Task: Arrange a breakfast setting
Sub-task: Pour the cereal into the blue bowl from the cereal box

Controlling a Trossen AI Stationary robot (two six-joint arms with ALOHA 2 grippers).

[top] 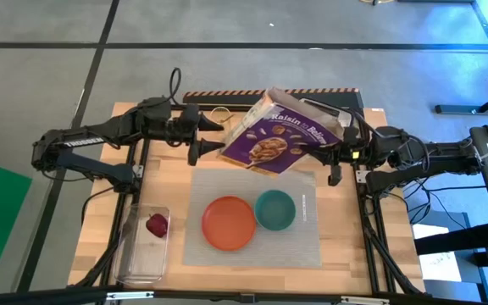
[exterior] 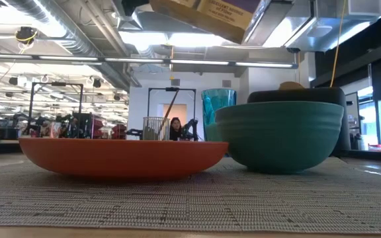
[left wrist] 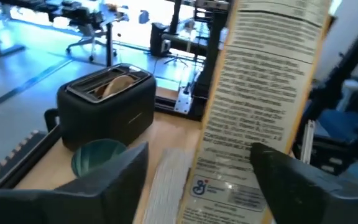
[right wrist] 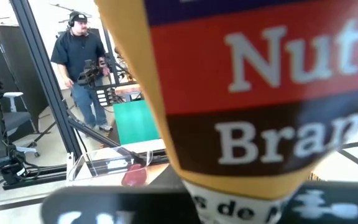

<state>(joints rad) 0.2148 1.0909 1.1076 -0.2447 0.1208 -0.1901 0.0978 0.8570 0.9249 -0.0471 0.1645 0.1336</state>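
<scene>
The purple cereal box point(top: 280, 133) hangs tilted above the table's far half, at twelve o'clock from the grey placemat point(top: 303, 241). The right gripper point(top: 339, 146) is clamped on its three o'clock end. The left gripper point(top: 206, 135) sits at the box's nine o'clock edge, jaws apart. On the placemat, the orange plate point(top: 229, 223) and teal bowl point(top: 274, 210) sit side by side, touching. The dark red fruit point(top: 157, 224) rests in a clear tray point(top: 139, 269) at nine o'clock of the plate. Behind the box stand the black toaster point(left wrist: 104, 106) and green cup point(left wrist: 97, 157), largely screened in the high view. A person point(right wrist: 79, 62) stands beyond the table.
</scene>
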